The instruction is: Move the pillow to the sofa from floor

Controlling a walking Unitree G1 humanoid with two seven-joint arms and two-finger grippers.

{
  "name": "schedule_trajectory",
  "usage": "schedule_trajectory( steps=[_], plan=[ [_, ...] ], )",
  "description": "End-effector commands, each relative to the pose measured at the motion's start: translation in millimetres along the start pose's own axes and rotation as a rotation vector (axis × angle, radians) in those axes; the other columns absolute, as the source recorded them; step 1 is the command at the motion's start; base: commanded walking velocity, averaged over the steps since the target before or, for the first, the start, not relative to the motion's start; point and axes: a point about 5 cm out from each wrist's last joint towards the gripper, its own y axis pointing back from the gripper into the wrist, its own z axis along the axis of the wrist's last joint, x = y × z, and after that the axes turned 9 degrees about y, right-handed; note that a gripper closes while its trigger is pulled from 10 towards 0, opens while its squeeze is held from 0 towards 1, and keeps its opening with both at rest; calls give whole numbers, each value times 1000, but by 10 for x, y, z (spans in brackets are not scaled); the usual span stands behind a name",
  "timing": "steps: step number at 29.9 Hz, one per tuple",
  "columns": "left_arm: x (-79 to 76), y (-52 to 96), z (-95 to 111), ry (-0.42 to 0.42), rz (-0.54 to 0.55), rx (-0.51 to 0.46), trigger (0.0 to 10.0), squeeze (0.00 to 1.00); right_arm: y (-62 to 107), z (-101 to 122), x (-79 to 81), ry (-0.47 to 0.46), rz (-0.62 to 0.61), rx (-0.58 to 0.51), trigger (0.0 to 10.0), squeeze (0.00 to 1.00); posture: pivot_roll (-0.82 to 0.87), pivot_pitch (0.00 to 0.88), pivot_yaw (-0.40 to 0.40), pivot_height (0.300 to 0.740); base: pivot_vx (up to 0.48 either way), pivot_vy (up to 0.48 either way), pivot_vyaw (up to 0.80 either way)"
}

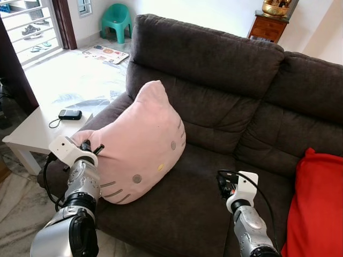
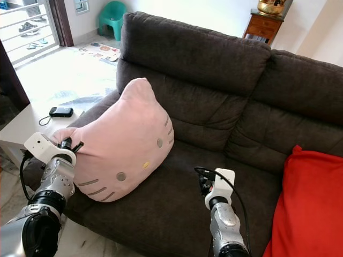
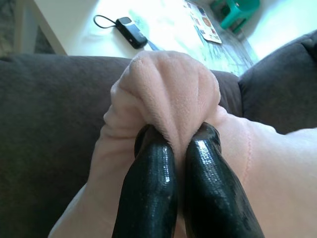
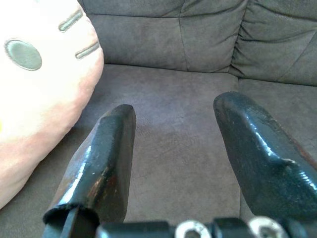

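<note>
Pale pink plush cat-face pillow (image 1: 140, 144) sits on the seat of the dark brown fabric sofa (image 1: 214, 69), at its left end, tilted back against the backrest and the armrest. Left gripper (image 3: 181, 153): two black fingers pressed together, pinching a bunched corner of the pillow over the armrest. Right gripper (image 4: 173, 148): fingers spread, hovering low over bare seat cushion, just beside the pillow's lower edge, not touching it. Red cushion (image 1: 316, 203) lies at the sofa's right end, well apart from the pillow. White side table (image 1: 32, 134) stands beside the left armrest with a small black device (image 1: 70, 114) on top.
</note>
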Motion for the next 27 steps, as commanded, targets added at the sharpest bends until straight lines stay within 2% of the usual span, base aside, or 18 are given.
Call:
schedule_trajectory(
  steps=[1,2,4,7,10,16,19,21,22,23,24,25,26,27],
  plan=[
    [86,4,111,-4,20,-82,10000,0,1,11,-31,-5,-15,-5,10000,0,129,0,-141,740,0,0,0],
    [86,4,111,-4,20,-82,10000,0,1,11,-31,-5,-15,-5,10000,0,129,0,-141,740,0,0,0],
    [147,36,200,2,27,-159,10000,0,2,14,-48,-5,-19,-8,10000,0,126,0,-139,740,0,0,0],
    [226,60,225,-9,56,-182,10000,0,1,16,-55,-6,-22,-9,10000,0,133,0,-141,740,0,0,0],
    [244,84,202,-45,45,-181,10000,0,-1,14,-39,-4,-16,-6,10000,0,139,0,-145,740,0,0,0],
    [210,96,166,-28,45,-181,10000,0,-10,27,-12,-4,-9,-8,10000,0,135,0,-143,740,0,0,0],
    [188,93,131,-22,41,-160,10000,0,-11,29,-16,-5,-13,-9,10000,0,135,0,-143,740,0,0,0],
    [133,79,67,-64,3,-101,10000,0,-8,25,-24,-4,-15,-8,10000,0,135,0,-143,740,0,0,0],
    [133,79,67,-64,3,-101,10000,0,-8,25,-24,-4,-15,-8,10000,0,135,0,-143,740,0,0,0],
    [104,75,28,-96,-26,-70,10000,0,-6,22,-30,-4,-16,-8,10000,0,132,0,-140,740,0,0,0],
    [70,78,-22,-164,-74,-39,10000,0,-6,20,-35,-3,-18,-6,10000,0,129,0,-139,740,0,0,0],
    [41,92,-101,-282,-137,3,10000,0,-6,20,-40,-3,-21,-6,10000,0,127,0,-137,740,0,0,0],
    [41,92,-101,-282,-137,3,10000,0,-6,20,-40,-3,-21,-6,10000,0,127,0,-137,740,0,0,0],
    [40,110,-155,-380,-169,22,10000,0,-7,23,-41,-4,-23,-7,10000,0,128,0,-138,740,0,0,0]
  ],
)
